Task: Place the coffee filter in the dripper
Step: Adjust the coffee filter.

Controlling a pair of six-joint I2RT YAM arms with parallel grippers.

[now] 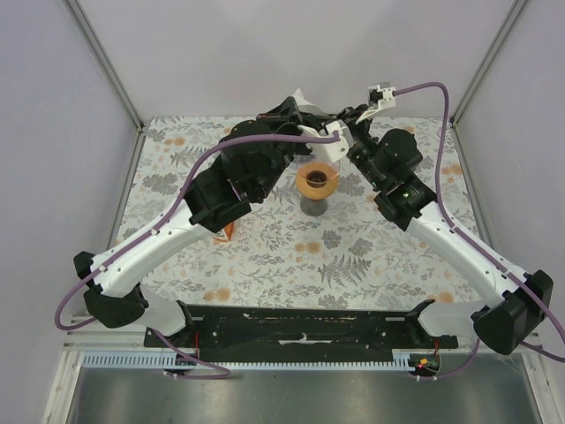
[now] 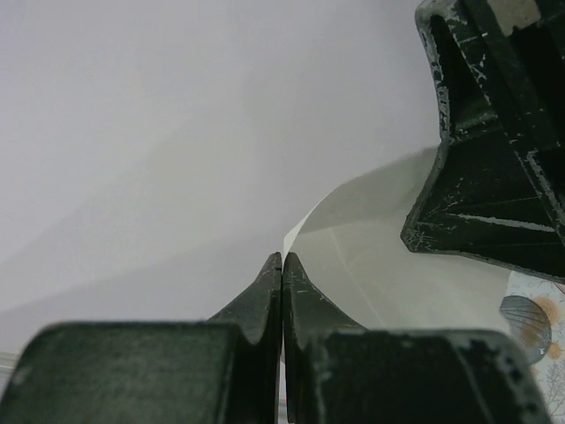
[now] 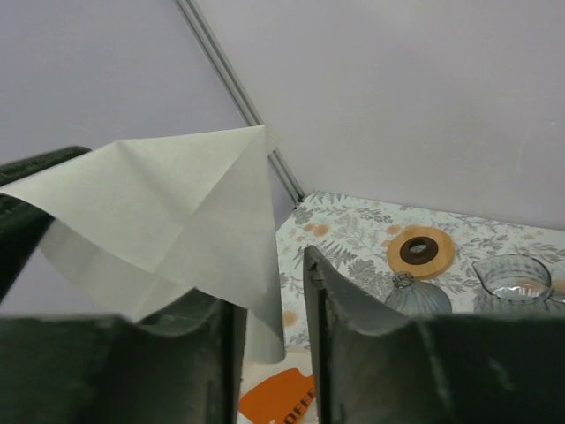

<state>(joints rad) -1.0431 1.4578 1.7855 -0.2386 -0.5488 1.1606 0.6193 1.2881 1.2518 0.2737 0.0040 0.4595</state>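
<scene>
Pinching coffee filter [image 2: 371, 252], left jaws closed

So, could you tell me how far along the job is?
Done: the coffee filter is held in the air, pinched by the left gripper. In hand: the right gripper stands open around its edge. Left: the dripper is empty, so the filter needs seating.

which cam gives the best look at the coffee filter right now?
Right wrist: the coffee filter fills the left half of the frame, with its folds and pointed corner clear. Left wrist shows only a curved piece of it. In top external the arms hide nearly all of it.
</scene>
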